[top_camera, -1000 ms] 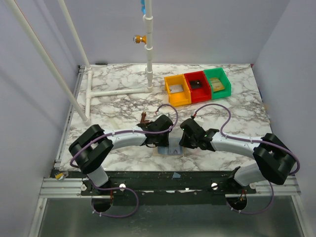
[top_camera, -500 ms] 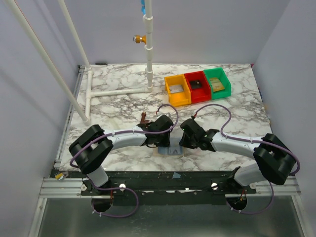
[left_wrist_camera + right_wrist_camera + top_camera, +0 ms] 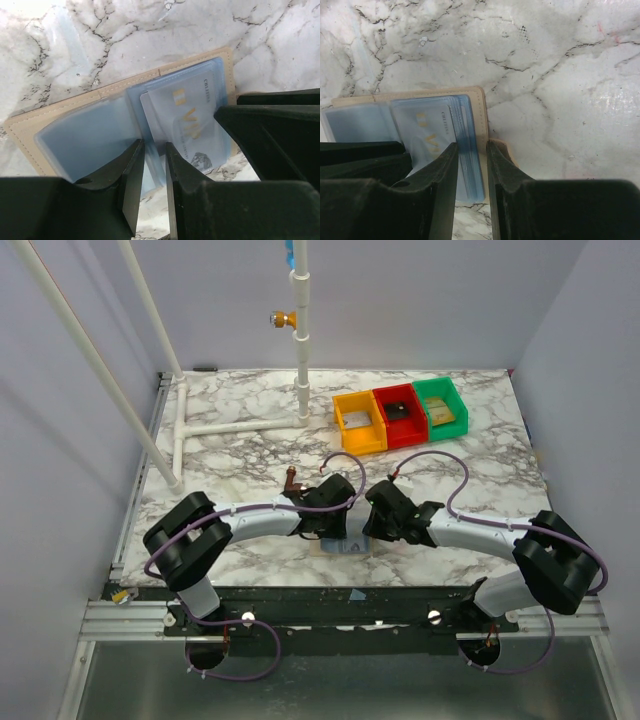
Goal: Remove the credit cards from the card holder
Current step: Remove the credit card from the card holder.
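Moved: my left arm had slid a little to the right since a second before, bringing its wrist closer over the holder; my right arm had not shifted.
left gripper (image 3: 154,150): narrow, jaws slightly open at a blue-tinted leaf of the card holder (image 3: 85,135); I could not tell whether a card sat inside that leaf.
right gripper (image 3: 471,150): narrow, jaws pinched on the stacked leaf edges at the holder's other end.
card holder: lay open and flat on the worktop (image 3: 240,460), close to its near edge and about midway along it, between my two wrists; beige border, clear bluish pockets.
card (image 3: 185,120): pale with gold lettering, lying slightly askew among the pockets, just beside my left fingers.
bins: yellow bin (image 3: 358,422), red bin (image 3: 399,415) and green bin (image 3: 440,407) stood touching in a row toward the worktop's far right corner, well apart from the holder.
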Motion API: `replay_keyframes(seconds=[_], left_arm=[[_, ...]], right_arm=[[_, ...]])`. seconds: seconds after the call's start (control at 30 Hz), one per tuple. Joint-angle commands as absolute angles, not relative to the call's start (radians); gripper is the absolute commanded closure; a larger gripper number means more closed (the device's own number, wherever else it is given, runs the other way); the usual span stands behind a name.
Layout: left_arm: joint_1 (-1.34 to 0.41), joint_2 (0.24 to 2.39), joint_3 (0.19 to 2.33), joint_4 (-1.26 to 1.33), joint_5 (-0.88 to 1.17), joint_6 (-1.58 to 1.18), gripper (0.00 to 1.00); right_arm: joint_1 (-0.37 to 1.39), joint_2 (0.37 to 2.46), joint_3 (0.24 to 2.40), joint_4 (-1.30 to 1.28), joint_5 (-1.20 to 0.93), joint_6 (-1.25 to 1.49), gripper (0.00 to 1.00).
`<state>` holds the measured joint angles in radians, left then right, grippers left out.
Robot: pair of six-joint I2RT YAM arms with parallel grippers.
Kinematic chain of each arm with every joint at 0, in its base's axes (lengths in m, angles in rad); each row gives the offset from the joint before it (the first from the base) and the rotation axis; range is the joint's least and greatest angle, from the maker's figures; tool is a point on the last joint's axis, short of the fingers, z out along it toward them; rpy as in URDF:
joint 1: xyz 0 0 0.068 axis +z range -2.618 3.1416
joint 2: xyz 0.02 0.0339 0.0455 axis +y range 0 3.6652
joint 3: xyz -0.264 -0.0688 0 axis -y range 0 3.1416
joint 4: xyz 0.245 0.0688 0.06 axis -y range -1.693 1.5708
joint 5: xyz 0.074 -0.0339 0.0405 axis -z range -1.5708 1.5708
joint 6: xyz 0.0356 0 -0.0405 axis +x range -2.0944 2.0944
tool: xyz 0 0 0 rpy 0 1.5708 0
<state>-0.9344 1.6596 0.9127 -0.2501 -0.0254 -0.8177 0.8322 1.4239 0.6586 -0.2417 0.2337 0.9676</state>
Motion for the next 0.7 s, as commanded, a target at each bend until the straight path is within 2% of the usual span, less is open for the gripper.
replay_keyframes(seconds=[0.0, 0.67], left_arm=[[-0.951, 1.687, 0.923, -0.301, -0.101, -0.806, 0.73], [-0.967, 1.719, 0.941, -0.377, -0.182, -0.814, 0.71]], right_arm=[[0.839, 1.462, 0.607, -0.291, 0.26, 0.97, 0.71], [0.839, 1.434, 0.572, -0.25, 0.247, 0.989, 0.71]])
